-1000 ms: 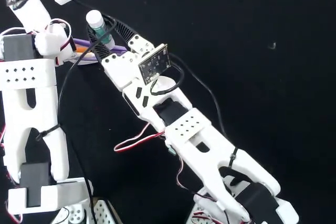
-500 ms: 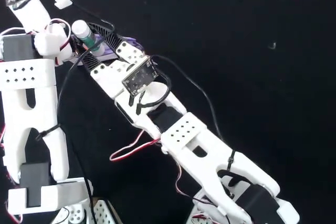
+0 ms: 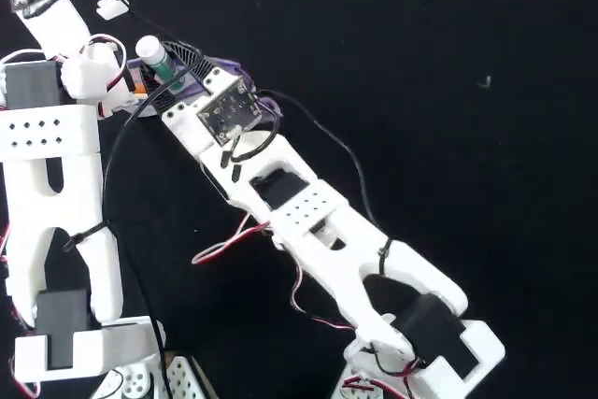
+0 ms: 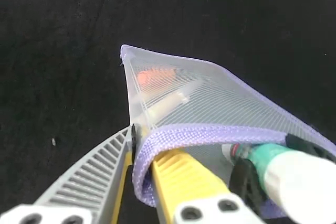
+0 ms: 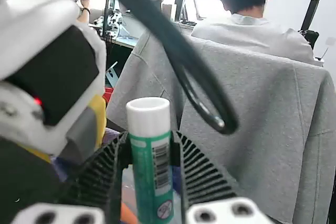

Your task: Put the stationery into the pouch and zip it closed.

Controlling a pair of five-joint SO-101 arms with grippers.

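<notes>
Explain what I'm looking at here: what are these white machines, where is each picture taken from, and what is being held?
These are two small robot arms, the left arm and the right arm, side by side at a table covered in black. The high view looks down from a fixed camera. The other two pictures come from a camera on each arm's wrist.

The left end effector pinches the purple rim of a see-through mesh pouch. An orange item and a pale stick show through the mesh.

The right end effector grips a green glue stick with a white cap, at the pouch's open mouth.
</notes>
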